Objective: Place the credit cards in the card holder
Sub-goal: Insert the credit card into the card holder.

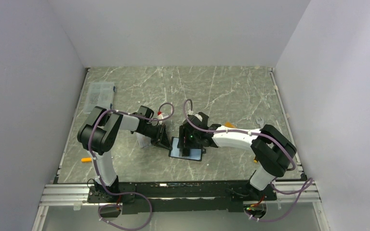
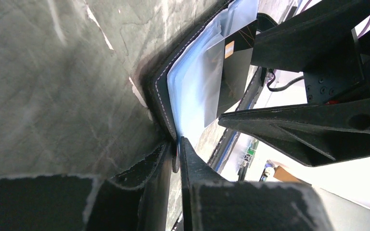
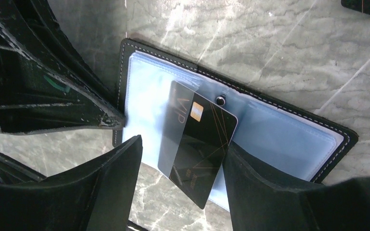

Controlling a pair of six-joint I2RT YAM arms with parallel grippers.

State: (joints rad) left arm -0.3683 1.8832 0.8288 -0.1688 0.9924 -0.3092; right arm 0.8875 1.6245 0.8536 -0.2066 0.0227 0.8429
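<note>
The card holder lies open on the table, its bluish clear pockets facing up; it also shows in the top view and the left wrist view. A black credit card with gold lines lies tilted on it, its upper left part under a clear pocket; the left wrist view shows it too. My right gripper is open, with one finger on each side of this card; the left finger stands apart from it. My left gripper is shut on the card holder's left edge. A second black card lies at the far right.
A clear plastic box stands at the back left. A small orange item lies at the front left. A whitish clear sleeve lies under the left arm. An orange piece shows behind the right arm.
</note>
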